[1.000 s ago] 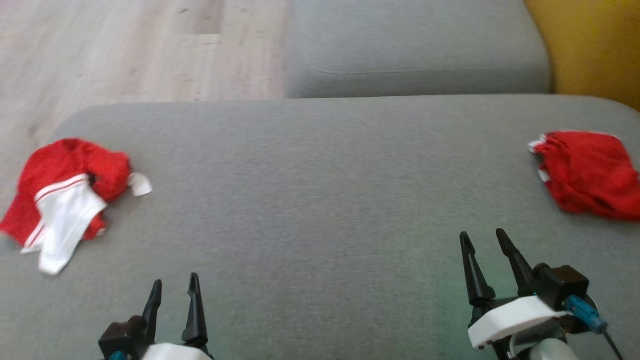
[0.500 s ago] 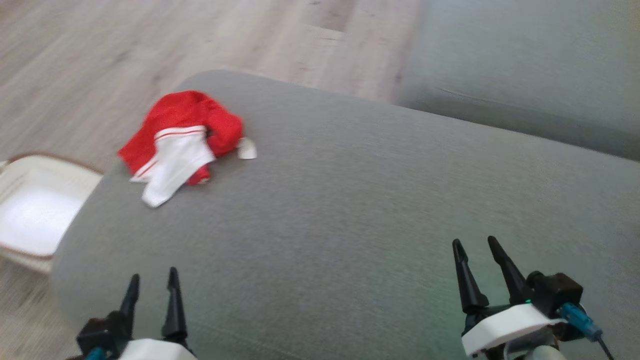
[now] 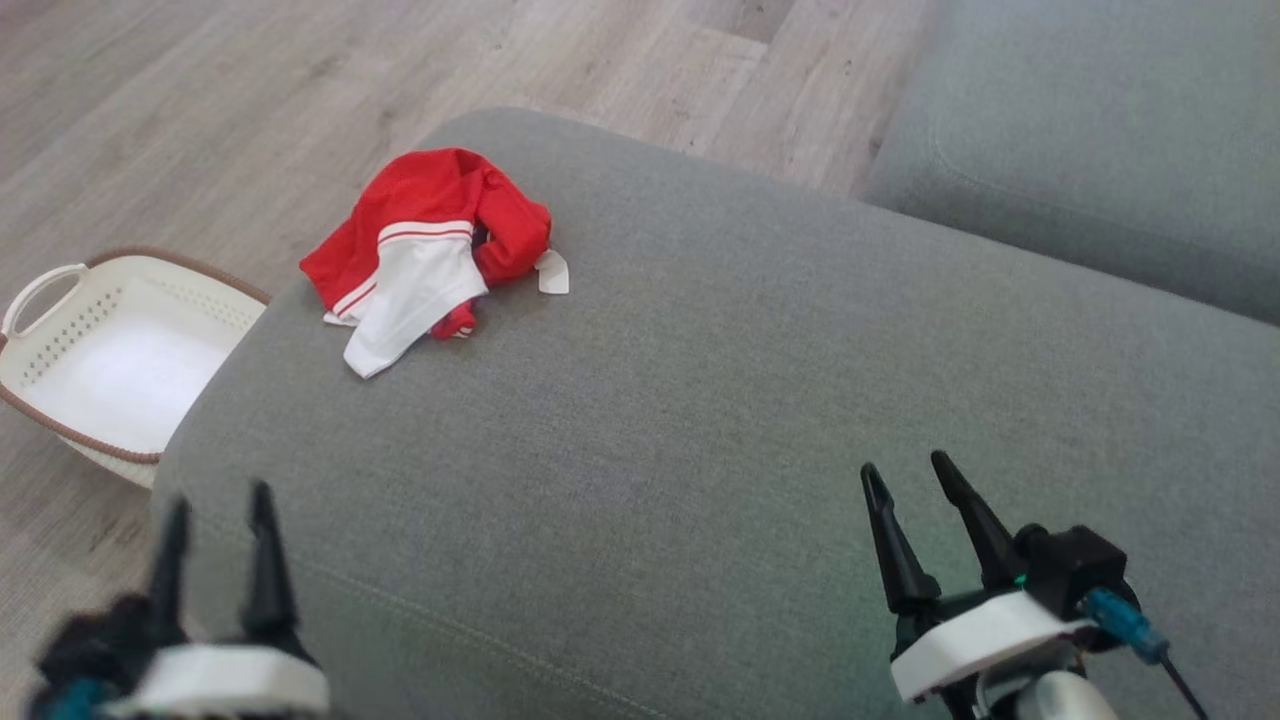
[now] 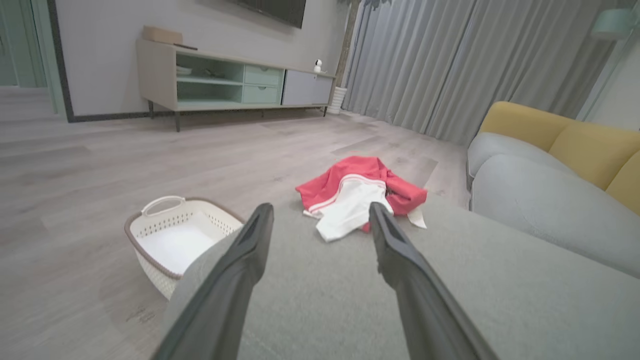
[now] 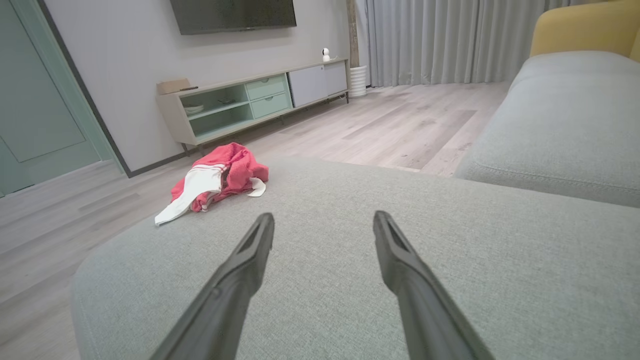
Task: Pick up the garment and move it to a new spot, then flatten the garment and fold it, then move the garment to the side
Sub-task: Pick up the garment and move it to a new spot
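Note:
A crumpled red and white garment (image 3: 430, 250) lies near the far left corner of the grey cushion (image 3: 720, 420). It lies straight ahead of the left gripper (image 4: 320, 215) in the left wrist view, garment (image 4: 357, 192), and off to the left in the right wrist view, garment (image 5: 215, 180). My left gripper (image 3: 215, 500) hovers open at the cushion's near left edge, well short of the garment. My right gripper (image 3: 910, 475) stands open over the near right part of the cushion, nothing between its fingers.
A white perforated laundry basket (image 3: 60, 320) with a brown rim sits on the wooden floor left of the cushion. A second grey cushion (image 3: 1100, 130) lies at the far right. A low TV cabinet (image 4: 220, 80) stands across the room.
The head camera has swung left: the garment now sits nearer the picture's middle, the basket came into view, and a second red garment at the right left the picture. Both grippers stay open.

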Robot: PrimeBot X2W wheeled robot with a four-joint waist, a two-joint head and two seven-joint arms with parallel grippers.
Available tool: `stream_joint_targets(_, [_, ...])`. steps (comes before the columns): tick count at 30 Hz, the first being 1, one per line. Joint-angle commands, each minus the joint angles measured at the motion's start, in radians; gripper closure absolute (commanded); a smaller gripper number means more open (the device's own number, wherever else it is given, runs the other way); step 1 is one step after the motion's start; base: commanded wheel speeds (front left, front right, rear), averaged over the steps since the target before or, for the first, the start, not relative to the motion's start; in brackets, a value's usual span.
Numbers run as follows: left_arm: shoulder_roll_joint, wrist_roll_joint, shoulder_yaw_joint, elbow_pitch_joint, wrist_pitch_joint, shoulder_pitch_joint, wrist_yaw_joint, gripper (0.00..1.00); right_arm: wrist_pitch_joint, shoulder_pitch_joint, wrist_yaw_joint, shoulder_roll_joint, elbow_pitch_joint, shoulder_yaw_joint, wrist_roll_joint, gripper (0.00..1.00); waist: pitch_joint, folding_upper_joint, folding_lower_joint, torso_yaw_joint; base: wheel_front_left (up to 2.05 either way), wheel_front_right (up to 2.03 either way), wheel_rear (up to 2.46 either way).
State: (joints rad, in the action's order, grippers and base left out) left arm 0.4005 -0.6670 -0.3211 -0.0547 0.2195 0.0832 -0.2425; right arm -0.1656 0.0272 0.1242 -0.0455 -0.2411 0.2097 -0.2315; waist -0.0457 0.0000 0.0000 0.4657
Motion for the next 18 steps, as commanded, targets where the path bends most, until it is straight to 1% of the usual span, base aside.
stream_joint_targets(1, [0.051,-0.007,0.064,0.059,-0.008,-0.090,-0.005,0.00,0.004,-0.057,0.007,-0.005,0.042,0.019,0.015,0.00,0.018,0.0000,0.0000,-0.010,0.00,0.00,0.00])
stream_joint_targets(4, [0.135,0.003,0.109,0.116,-0.054,-0.169,0.001,0.00,0.030,-0.077,0.007,-0.005,0.072,0.006,0.050,0.00,0.072,0.0000,0.0000,-0.030,0.00,0.00,0.00])
stream_joint_targets(6, [0.178,-0.017,0.142,0.135,-0.091,-0.240,0.019,0.00,0.053,-0.096,0.007,-0.005,0.097,-0.011,0.082,0.00,0.116,0.0000,0.0000,-0.048,0.00,0.00,0.00])
stream_joint_targets(9, [0.238,-0.046,0.186,0.124,-0.146,-0.378,0.050,0.00,0.081,-0.125,0.007,-0.005,0.134,-0.043,0.126,0.00,0.180,0.0000,0.0000,-0.071,0.00,0.00,0.00])
stream_joint_targets(13, [0.267,-0.102,0.236,0.044,-0.202,-0.588,0.072,0.00,0.114,-0.161,0.007,-0.005,0.182,-0.056,0.169,0.00,0.251,0.0000,0.0000,-0.114,0.00,0.00,0.00])
stream_joint_targets(15, [0.273,-0.129,0.239,-0.030,-0.242,-0.666,0.084,0.00,0.127,-0.179,0.007,-0.005,0.203,-0.053,0.184,0.00,0.281,0.0000,0.0000,-0.144,0.00,0.00,0.00])
stream_joint_targets(18, [0.270,-0.165,0.215,-0.160,-0.321,-0.740,0.108,0.00,0.149,-0.199,0.007,-0.005,0.234,-0.038,0.206,0.00,0.324,0.0000,0.0000,-0.187,0.00,0.00,0.00])
